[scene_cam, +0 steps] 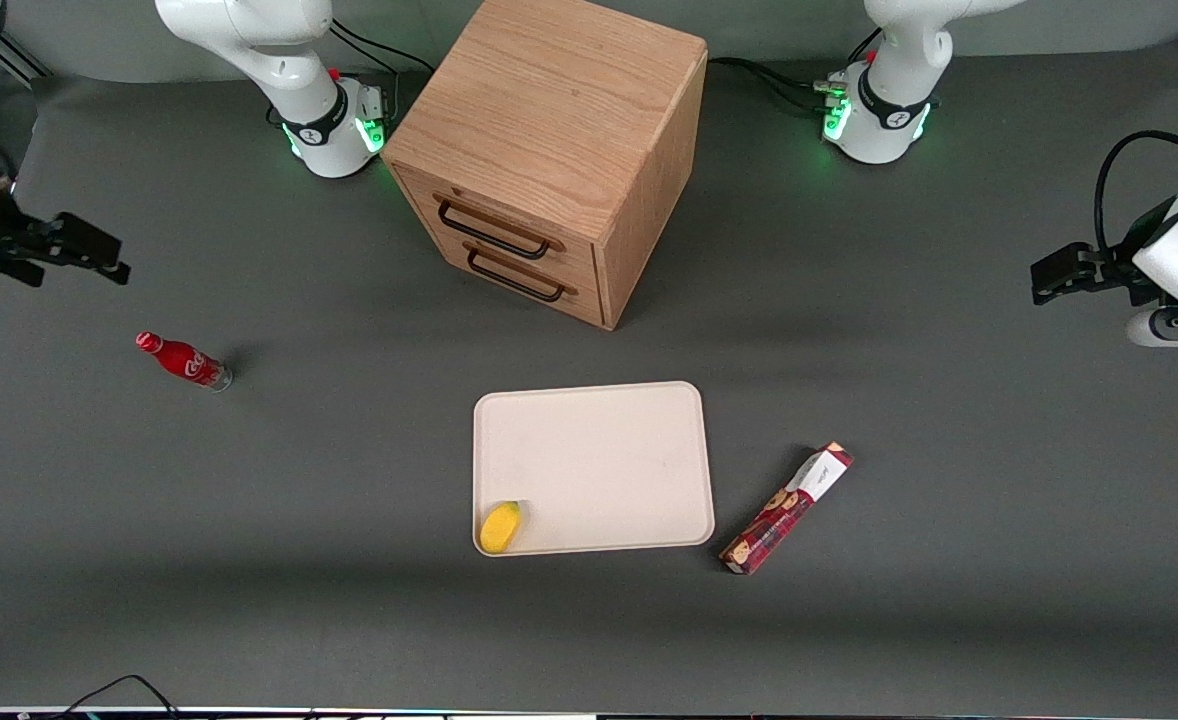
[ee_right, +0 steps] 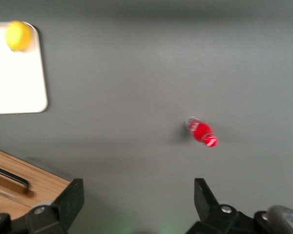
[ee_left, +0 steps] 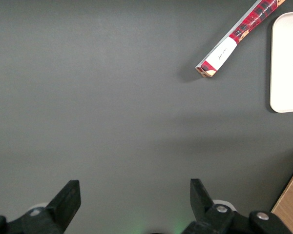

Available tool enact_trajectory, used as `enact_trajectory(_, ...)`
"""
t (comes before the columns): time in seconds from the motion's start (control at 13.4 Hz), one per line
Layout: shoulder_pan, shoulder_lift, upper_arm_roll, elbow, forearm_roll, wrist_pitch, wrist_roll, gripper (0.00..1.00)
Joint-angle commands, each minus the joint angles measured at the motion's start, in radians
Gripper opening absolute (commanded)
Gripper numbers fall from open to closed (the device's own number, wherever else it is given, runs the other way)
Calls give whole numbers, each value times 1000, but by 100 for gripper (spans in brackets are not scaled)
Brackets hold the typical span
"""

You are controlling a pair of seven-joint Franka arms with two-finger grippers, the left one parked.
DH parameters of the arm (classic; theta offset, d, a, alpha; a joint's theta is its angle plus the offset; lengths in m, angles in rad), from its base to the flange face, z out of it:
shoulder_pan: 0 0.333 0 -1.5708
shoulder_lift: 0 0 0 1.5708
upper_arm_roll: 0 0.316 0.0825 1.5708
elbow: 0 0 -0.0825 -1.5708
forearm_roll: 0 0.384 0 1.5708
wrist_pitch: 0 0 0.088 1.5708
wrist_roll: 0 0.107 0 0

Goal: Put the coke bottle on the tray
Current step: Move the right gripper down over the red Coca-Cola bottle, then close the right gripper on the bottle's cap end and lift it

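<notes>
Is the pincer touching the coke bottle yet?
Apart. The front view shows the open pincer hanging at the working arm's end of the table, with bare table between it and the coke bottle standing nearer the camera.

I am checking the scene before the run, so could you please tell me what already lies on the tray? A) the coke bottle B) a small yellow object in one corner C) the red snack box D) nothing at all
B: a small yellow object sits in a corner of the tray, while the coke bottle stands apart on the table, toward the working arm's end, with the open tool above the table near it.
</notes>
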Motion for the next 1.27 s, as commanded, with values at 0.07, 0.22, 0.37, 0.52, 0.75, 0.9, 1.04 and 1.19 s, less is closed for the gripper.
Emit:
enact_trajectory(0.07, -2, 23, -108, -200, -52, 205, -185, 100)
enact_trajectory(0.22, -3, 13, -151, -376, -57, 393, -216, 100)
enact_trajectory(0.37, -5, 13, -174, -522, -57, 556, -228, 100)
enact_trajectory(0.52, -10, 24, -188, -623, -56, 678, -228, 100)
enact_trajectory(0.75, -11, 29, -209, -717, -57, 779, -228, 100)
enact_trajectory(0.9, -13, 29, -211, -762, -57, 842, -230, 100)
enact_trajectory(1.04, -13, 32, -217, -766, -57, 853, -257, 95)
enact_trajectory(1.19, -11, 33, -228, -766, -57, 854, -282, 78)
